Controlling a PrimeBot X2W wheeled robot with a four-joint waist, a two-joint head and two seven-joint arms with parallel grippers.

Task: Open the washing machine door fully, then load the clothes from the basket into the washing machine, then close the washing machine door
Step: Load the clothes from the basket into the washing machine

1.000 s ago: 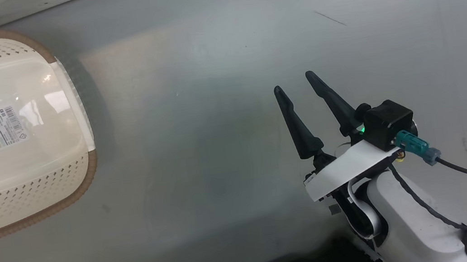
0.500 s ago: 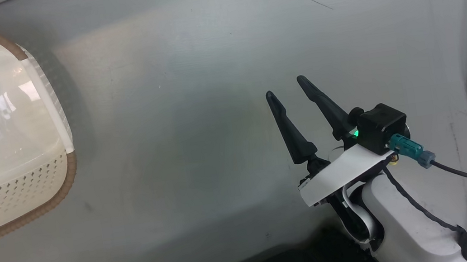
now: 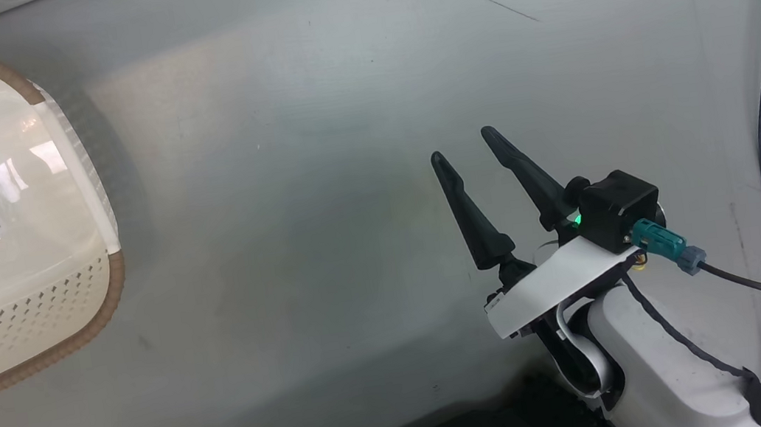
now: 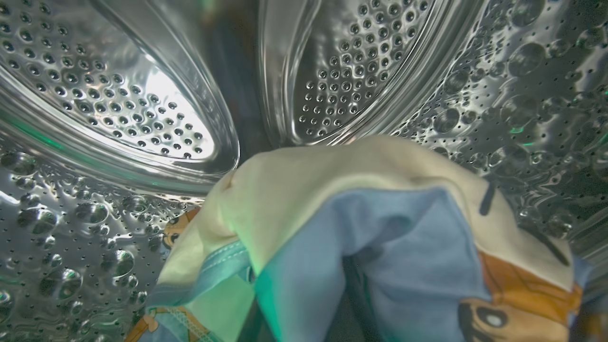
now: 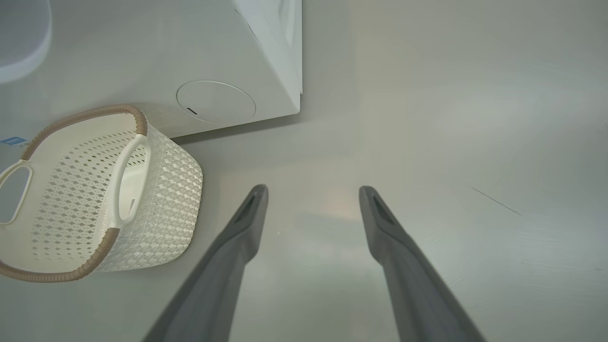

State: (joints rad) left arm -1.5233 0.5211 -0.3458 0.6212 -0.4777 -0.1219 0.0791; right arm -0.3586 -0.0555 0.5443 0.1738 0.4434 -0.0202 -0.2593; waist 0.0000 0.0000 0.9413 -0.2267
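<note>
Blue-and-beige clothes [image 4: 380, 237] in the drum [image 4: 118, 95], apparently pinched by the left gripper; right gripper [image 3: 461, 143] spread.

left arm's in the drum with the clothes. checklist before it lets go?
1. The clothes are inside the drum: ok.
2. Bundle resting on the drum wall, not hanging: cannot tell.
3. Cloth free of the left gripper, whose fingers it hides: cannot tell.
4. No clothes seen left in the basket: ok.
5. The right gripper is open, empty and apart from the basket: ok.
</note>
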